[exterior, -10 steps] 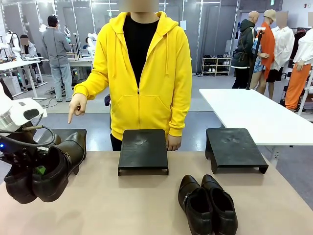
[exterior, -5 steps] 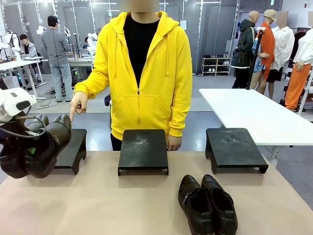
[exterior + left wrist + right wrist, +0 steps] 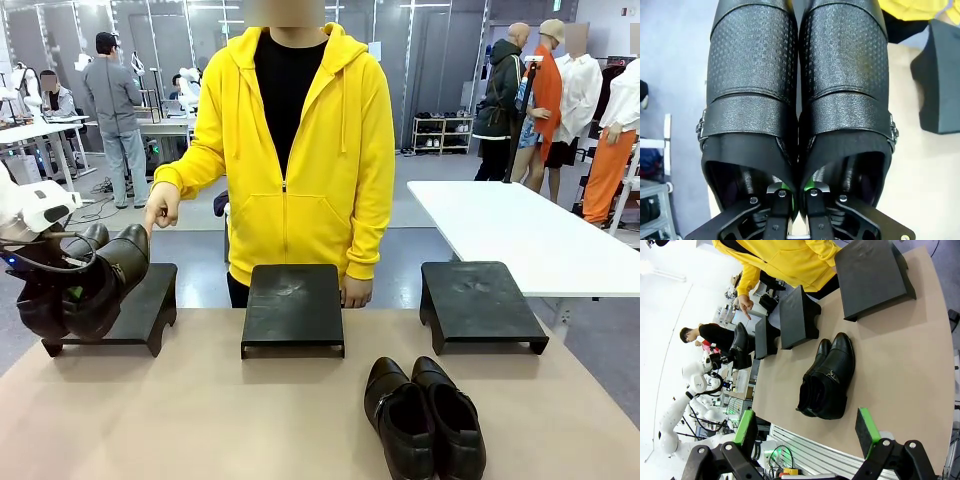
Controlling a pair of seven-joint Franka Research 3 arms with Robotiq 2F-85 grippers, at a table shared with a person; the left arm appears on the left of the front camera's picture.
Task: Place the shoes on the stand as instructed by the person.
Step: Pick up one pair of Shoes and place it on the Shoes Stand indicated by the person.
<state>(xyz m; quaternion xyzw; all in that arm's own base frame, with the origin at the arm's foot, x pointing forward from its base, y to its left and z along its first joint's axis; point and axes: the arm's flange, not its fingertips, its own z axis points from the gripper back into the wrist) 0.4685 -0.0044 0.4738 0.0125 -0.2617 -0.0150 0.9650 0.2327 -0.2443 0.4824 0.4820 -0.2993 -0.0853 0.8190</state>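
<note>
Clamping the carried pair of shoes point(image 3: 797, 100) in the left claw point(image 3: 795, 192), pads pressed together on the two inner walls at the shoe openings. Holding that pair at the left stand point(image 3: 140, 300), toes tilted up and away, heels hanging low at the stand's near left corner. Not possible to tell whether the soles are touching the stand top.

Receiving direction from the person point(image 3: 290, 150): pointing hand point(image 3: 160, 210) held just above the toes, index finger aimed down at the left stand.

Keeping the right claw point(image 3: 807, 432) spread wide apart and empty, above the near edge of the worktop point(image 3: 200, 420).

Leaving the second pair of shoes point(image 3: 425, 415) side by side on the worktop, near the front edge, between the middle stand point(image 3: 293, 305) and the right stand point(image 3: 480, 300), both bare.

Assessing progress: first placement under way, not completed. Remaining, by judgement: lowering and releasing the carried pair, then collecting the second pair and setting it on whichever stand is indicated.
</note>
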